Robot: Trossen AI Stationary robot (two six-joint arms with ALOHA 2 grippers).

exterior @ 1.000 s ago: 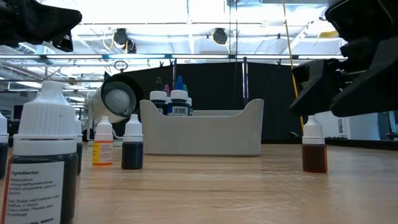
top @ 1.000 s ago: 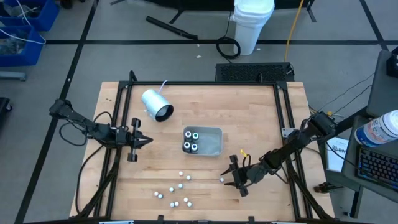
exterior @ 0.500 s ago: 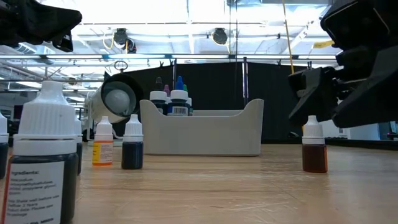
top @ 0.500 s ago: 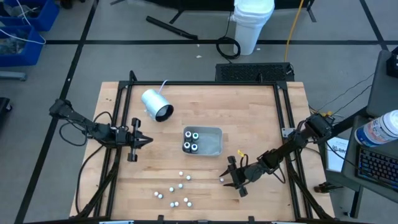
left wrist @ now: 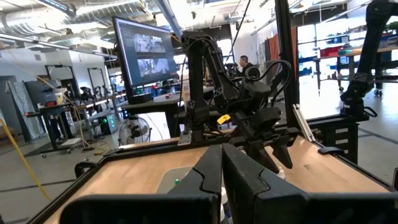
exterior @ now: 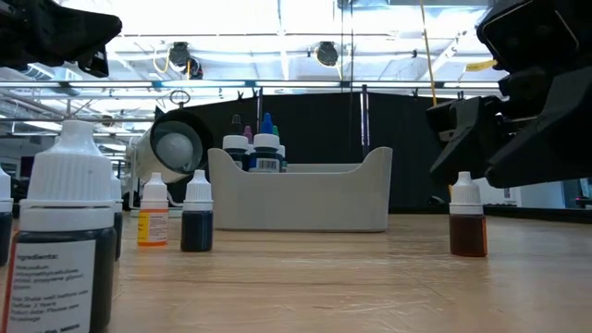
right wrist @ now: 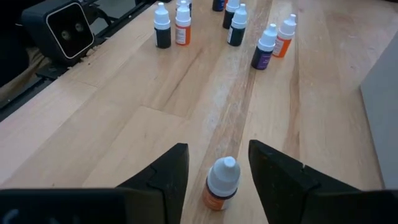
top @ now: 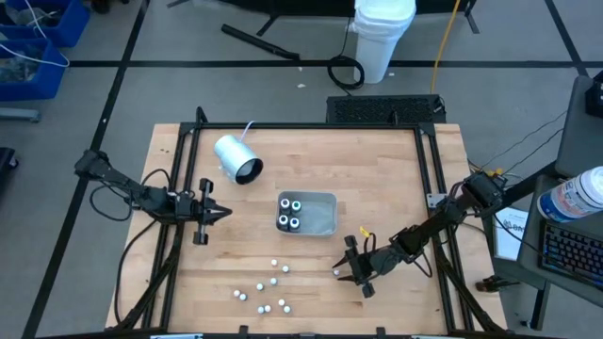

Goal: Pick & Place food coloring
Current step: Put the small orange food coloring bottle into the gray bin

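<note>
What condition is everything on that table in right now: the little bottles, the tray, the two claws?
Tray: upright, holding four bottles.
Loose bottles: standing capped on the table.
Orange bottle: upright between the right gripper's open fingers, not gripped.
Left gripper: shut, empty, above the table.
Cylinder: lying on its side.

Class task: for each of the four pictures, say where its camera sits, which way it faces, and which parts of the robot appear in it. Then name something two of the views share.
High view: overhead, angled down; both arms, tray.
Low view: table height, looking level across; right gripper above an orange bottle.
Left wrist view: on the left arm, facing the right arm; shut left gripper.
Right wrist view: on the right arm, looking down; open fingers flank that bottle.
Shared: the orange bottle shows in the low and right wrist views.
</note>
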